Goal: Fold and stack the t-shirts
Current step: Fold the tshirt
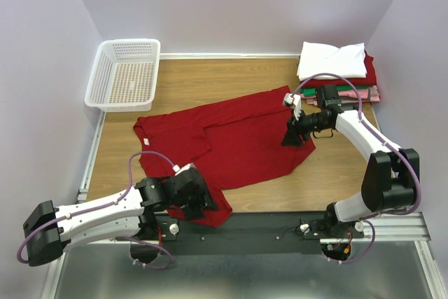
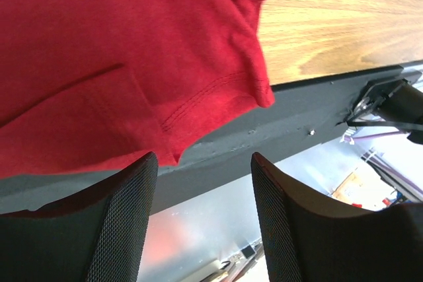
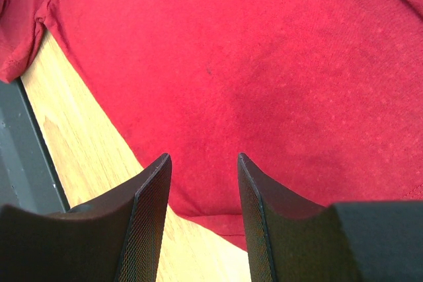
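Note:
A large plain dark red t-shirt (image 1: pixel 238 134) lies spread across the middle of the wooden table, partly rumpled. Its near corner hangs over the black front rail (image 2: pixel 297 107). My left gripper (image 1: pixel 203 202) is open and empty over that near corner. The shirt's hem (image 2: pixel 198 97) lies just beyond its fingertips (image 2: pixel 149 163). My right gripper (image 1: pixel 291 136) is open and empty just above the shirt's right edge (image 3: pixel 218 219). A stack of folded t-shirts stands at the back right, with white (image 1: pixel 331 59) on top and dark red (image 1: pixel 370 71), green (image 1: pixel 353 92) and pink (image 1: pixel 372 94) below.
A white plastic mesh basket (image 1: pixel 124 73) stands at the back left corner. Lilac walls close in the back and both sides. The black rail and metal frame (image 1: pixel 266 225) run along the near edge, between the arm bases.

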Controlling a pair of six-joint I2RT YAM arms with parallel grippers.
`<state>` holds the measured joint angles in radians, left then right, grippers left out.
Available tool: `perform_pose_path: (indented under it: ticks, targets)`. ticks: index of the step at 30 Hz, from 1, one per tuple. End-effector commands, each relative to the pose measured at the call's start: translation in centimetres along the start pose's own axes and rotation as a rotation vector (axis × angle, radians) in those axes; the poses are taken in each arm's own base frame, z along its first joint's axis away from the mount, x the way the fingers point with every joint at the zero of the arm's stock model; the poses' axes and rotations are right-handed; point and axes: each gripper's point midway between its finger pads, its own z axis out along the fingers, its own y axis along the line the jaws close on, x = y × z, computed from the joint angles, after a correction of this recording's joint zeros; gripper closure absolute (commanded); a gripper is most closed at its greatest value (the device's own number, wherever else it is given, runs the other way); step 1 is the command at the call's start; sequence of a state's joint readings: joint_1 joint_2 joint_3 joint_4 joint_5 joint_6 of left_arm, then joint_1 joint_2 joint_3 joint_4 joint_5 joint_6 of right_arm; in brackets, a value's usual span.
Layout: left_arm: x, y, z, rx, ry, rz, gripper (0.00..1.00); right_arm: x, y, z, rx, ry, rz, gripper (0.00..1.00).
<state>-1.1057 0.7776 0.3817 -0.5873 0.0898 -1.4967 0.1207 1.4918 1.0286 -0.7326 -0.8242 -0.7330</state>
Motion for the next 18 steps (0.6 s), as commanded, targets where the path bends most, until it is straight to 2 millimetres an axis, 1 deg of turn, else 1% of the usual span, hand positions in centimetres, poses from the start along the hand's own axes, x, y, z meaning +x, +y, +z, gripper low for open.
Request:
perform_pose_path:
  ticks: [1, 4, 7, 11, 13, 14, 16, 17, 18]
  targets:
    - [0.0, 0.6, -0.2, -0.041, -0.001, -0.060, 0.35, 0.0, 0.3, -0.3, 0.010, -0.004, -0.004, 0.48]
    - [0.2, 0.7, -0.2, -0.046, 0.013, -0.080, 0.37, 0.1, 0.3, -0.3, 0.010, -0.002, -0.004, 0.48]
    - [0.4, 1.3, 0.2, -0.075, 0.025, -0.099, 0.37, 0.0, 0.3, -0.3, 0.011, -0.003, -0.005, 0.48]
    - [0.7, 2.7, 0.8, -0.162, 0.043, -0.122, 0.37, 0.0, 0.4, -0.3, 0.010, -0.005, -0.005, 0.48]
    - [0.2, 3.0, 0.9, -0.191, 0.021, -0.125, 0.37, -0.1, 0.4, -0.3, 0.010, -0.007, -0.006, 0.48]
    - [-0.4, 3.2, 1.0, -0.204, -0.008, -0.127, 0.37, -0.1, 0.4, -0.3, 0.010, -0.007, -0.006, 0.48]
    - [-1.5, 2.8, 1.2, -0.217, -0.047, -0.135, 0.38, -0.1, 0.5, -0.4, 0.009, -0.010, -0.008, 0.48]
    - [-2.2, 2.4, 1.1, -0.214, -0.074, -0.123, 0.38, -0.1, 0.5, -0.4, 0.009, -0.010, -0.008, 0.48]
    - [-2.7, 2.4, 1.1, -0.231, -0.088, -0.124, 0.38, -0.2, 0.5, -0.3, 0.007, -0.011, -0.009, 0.48]
